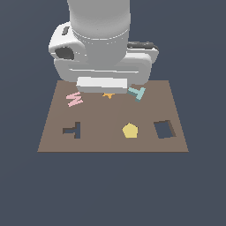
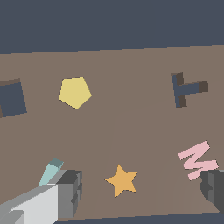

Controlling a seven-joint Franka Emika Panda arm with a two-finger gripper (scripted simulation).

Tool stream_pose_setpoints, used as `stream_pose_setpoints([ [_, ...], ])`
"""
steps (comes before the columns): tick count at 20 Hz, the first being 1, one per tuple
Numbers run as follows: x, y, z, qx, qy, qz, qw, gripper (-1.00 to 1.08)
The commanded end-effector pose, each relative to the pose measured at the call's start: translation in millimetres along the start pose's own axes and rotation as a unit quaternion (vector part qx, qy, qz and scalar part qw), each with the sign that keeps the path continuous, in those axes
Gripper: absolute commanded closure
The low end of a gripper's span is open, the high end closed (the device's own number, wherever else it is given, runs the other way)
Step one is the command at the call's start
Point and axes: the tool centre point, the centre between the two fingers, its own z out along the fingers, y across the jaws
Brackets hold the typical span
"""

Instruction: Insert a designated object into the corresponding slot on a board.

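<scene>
— What is lying on the board (image 1: 110,115) from the exterior view's left?

— A pink M-shaped piece (image 1: 74,99), then the T-shaped slot (image 1: 73,130), an orange star (image 1: 108,95) half hidden under my arm, a yellow pentagon (image 1: 130,130), the teal T-shaped block (image 1: 137,92) resting flat at the far edge, and a square cutout (image 1: 163,129).

— And your hand (image 2: 140,192)?

— It is hanging low over the star with its fingers (image 2: 65,192) spread apart, gripping nothing. Flat dark blue is surrounding everything.

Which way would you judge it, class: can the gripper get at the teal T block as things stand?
Probably yes. The teal T block lies flat on the board, apart from the orange star, with nothing on top. The gripper is open and hangs beside it.
</scene>
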Motion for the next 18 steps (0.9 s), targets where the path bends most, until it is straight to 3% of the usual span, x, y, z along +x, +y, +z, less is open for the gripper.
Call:
stream_pose_setpoints([
  [1,0.0,0.0,0.0,0.0,0.0,0.0,1.0,-0.92],
  [10,-10.2,-8.6,10.1,0.001,0.001,0.021,0.9998,-0.92],
  [18,-33.5,-31.9,35.3,0.003,0.004,0.074,0.9972,-0.92],
])
